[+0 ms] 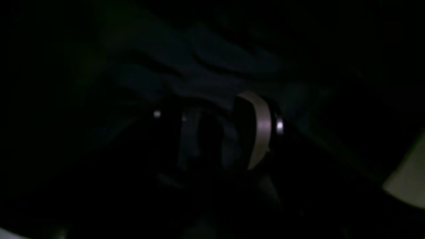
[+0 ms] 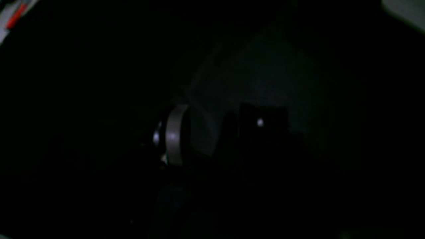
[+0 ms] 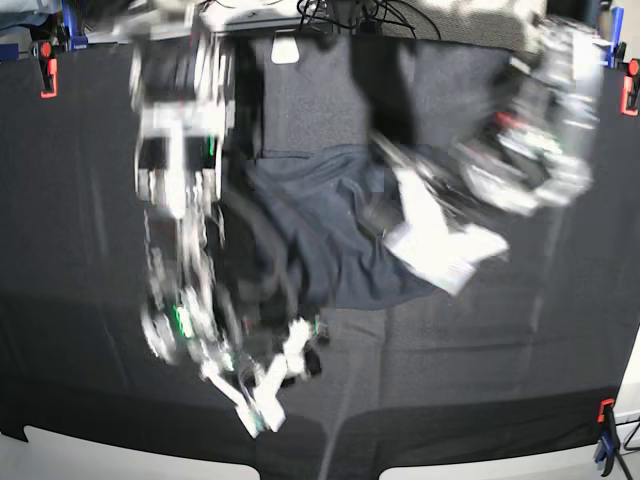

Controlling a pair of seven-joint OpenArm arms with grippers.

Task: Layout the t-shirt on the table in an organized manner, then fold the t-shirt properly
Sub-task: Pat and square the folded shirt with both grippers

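Left gripper (image 1: 229, 132) is seen in the left wrist view with its jaws part open and empty, high above the t-shirt (image 3: 320, 230), though the view is very dark. Wrinkled navy fabric spreads beyond the fingertips. In the base view this gripper (image 3: 400, 205) is motion-blurred, at the shirt's edge.

Right gripper (image 2: 212, 136) is shown in the right wrist view with jaws apart and faint greyish fabric (image 2: 265, 83) between and beyond them; whether cloth is actually clamped cannot be told. In the base view it (image 3: 275, 365) is blurred, low beside the shirt's near edge.

The t-shirt is bunched between both grippers, crumpled, not flat, on the table (image 3: 80, 200). Orange clamps (image 3: 45, 68) are seen well apart, at the table corners.
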